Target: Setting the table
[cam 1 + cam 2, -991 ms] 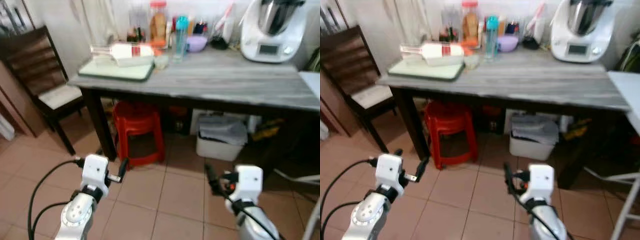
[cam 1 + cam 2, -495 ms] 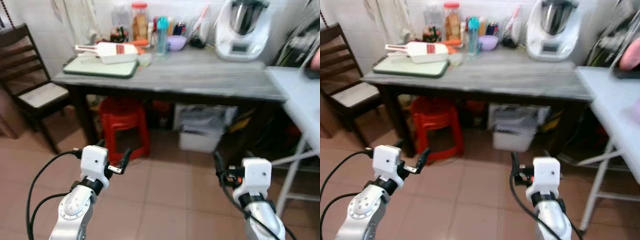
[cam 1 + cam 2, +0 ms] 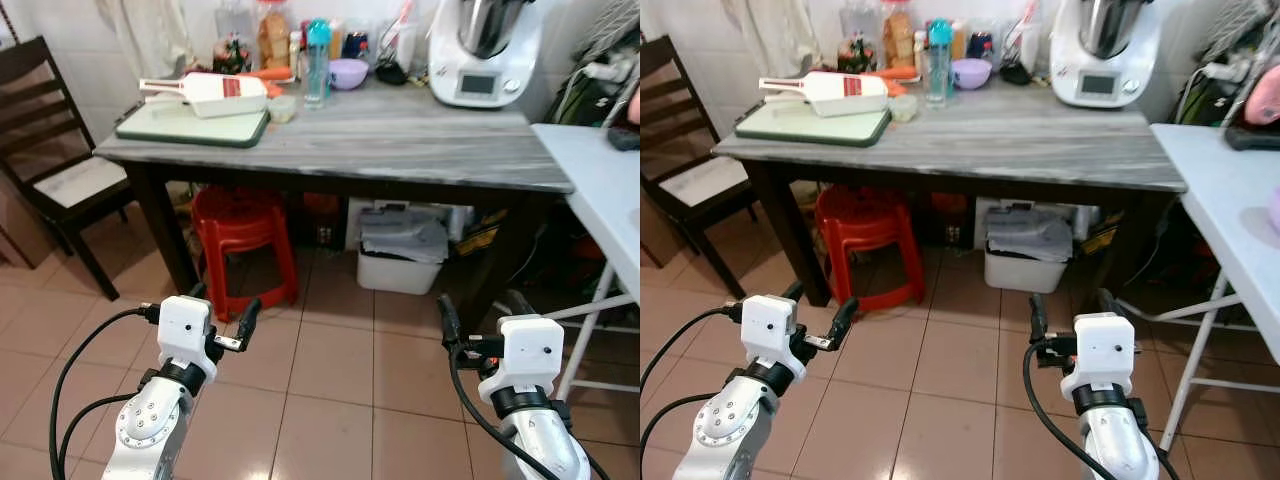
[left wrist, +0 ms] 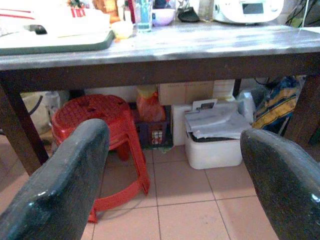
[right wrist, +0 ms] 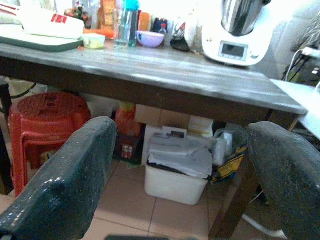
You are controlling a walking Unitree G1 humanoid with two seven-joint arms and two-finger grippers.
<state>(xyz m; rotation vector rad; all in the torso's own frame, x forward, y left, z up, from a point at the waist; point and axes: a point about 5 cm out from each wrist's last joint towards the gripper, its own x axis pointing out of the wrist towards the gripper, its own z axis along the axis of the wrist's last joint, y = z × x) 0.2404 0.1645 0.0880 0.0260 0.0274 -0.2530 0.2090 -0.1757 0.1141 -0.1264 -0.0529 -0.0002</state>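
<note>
Both my left end effector (image 3: 222, 318) and right end effector (image 3: 470, 322) hang wide and empty, lower frame. The tabletop (image 3: 400, 140) fills the upper frame; reaching blind, I might topple the blue bottle (image 3: 317, 62).

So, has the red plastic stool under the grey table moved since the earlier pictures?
No. The red plastic stool stands beside the grey table's dark left leg under the green tray, as before; the whole picture shifted, so the camera moved.

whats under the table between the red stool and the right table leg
In the left eye view, a white bin with a grey bag on top sits between the red stool and the leg; orange and boxed clutter sits behind.
</note>
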